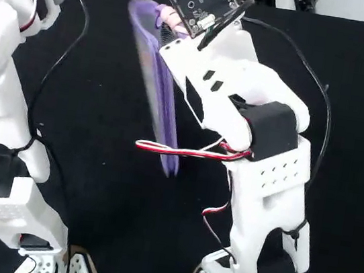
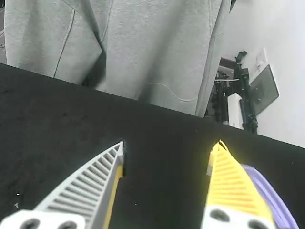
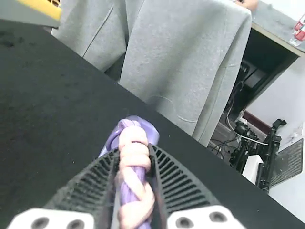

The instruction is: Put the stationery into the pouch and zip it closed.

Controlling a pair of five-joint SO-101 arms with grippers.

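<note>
Jaws of the right arm are clamped on the far end of the purple pouch [image 3: 141,127], together with a twisted pink cord [image 3: 136,162]; the right wrist view shows this grip closely. The high view hides most of the grip under the wrist, but shows the pouch as a long strip running from far centre toward the near side over the black table [image 1: 92,198]. Left jaws stand apart, holding nothing, with the pouch's edge just beside the yellow finger [image 2: 233,181].
</note>
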